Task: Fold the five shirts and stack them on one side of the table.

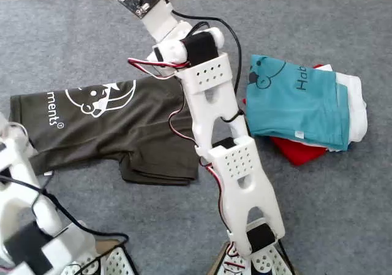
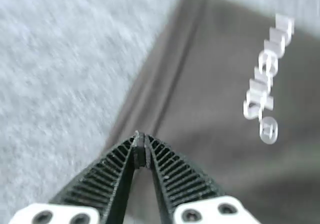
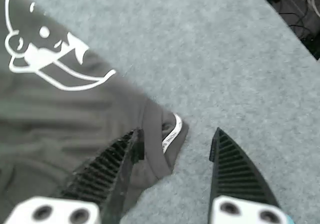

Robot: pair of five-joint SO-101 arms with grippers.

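Note:
A dark olive shirt with a white print lies spread on the grey table, its lower part folded over. My left gripper is shut just above the shirt's hem at its left end, where the left arm stands. My right gripper is open over the shirt's far right corner, which shows a white label. One finger is above the cloth, the other above bare table. The right arm stretches across the shirt's right end. A stack of folded shirts, teal on top of white and red, sits at the right.
The grey felt table has free room in front of the stack and behind the dark shirt. Black and red cables run along the right arm over the shirt.

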